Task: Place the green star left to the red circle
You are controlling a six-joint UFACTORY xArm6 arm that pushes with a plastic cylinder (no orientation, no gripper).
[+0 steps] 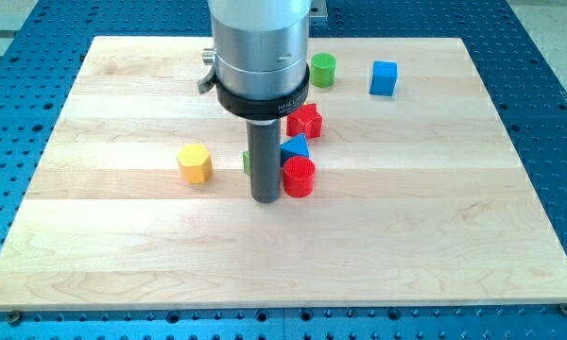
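my tip (266, 198) stands on the wooden board (123, 255), touching the red round block (299, 177) on its right; a green block (247, 161), mostly hidden, sits just behind it; the yellow hexagonal block (196, 163) lies left.

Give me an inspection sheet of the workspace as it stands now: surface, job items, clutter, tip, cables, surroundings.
Surface: wooden board, intact.
Job's things: red circle near centre; green block, mostly hidden behind the rod, shape unclear, at the circle's left.
Clutter: blue triangle, red star, green cylinder, blue cube, yellow hexagon.
Grippers: none; my tip just left of the red circle.
Cables: nothing seen.
Surroundings: blue perforated table.
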